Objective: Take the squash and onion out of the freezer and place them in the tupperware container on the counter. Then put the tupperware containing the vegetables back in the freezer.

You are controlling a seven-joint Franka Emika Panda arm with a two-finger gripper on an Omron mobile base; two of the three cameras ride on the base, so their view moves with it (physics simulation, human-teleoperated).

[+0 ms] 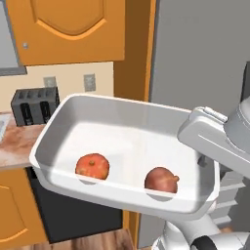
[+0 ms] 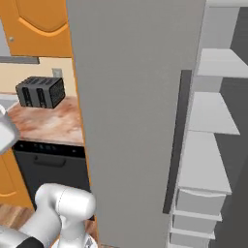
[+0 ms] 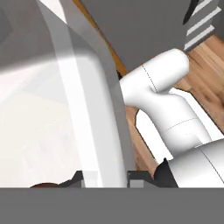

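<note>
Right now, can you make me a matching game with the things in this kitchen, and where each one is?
Things:
1. tupperware container
2. toaster
3. two round reddish vegetables
4. dishwasher

Places:
A. standing on the counter by the wall
B. under the counter
C. lifted in the air, its rim pinched by the gripper
D. lying inside the white tub

Pairs: 1-C, 2-A, 3-D, 4-B
</note>
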